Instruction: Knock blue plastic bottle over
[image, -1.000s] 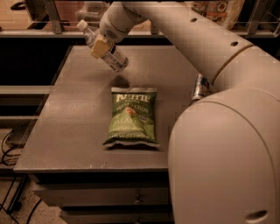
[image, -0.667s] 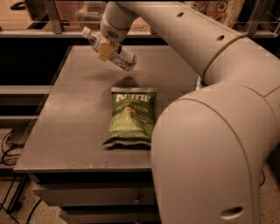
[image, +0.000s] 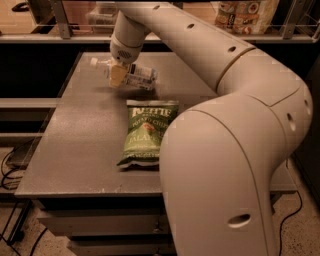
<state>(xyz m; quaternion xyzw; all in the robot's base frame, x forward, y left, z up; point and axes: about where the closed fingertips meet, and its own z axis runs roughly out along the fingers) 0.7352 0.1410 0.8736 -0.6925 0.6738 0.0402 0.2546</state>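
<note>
The blue plastic bottle (image: 136, 77) is clear with a white cap (image: 94, 62) and a pale label. It is almost level in the air just above the grey table (image: 85, 135) near the back, cap pointing left. My gripper (image: 118, 74) reaches down from the arm's wrist (image: 126, 47) and sits right against the bottle's neck end, covering part of it. Whether it grips the bottle or only touches it cannot be told.
A green chip bag (image: 146, 132) lies flat in the middle of the table, just in front of the bottle. My large arm (image: 225, 150) covers the table's right side. A shelf with packaged goods (image: 242, 12) runs behind. Cables (image: 10, 170) lie on the floor at left.
The bottle has gone from steeply tilted to almost level, its body swinging down to the right. The gripper has stayed on it and dropped slightly.
</note>
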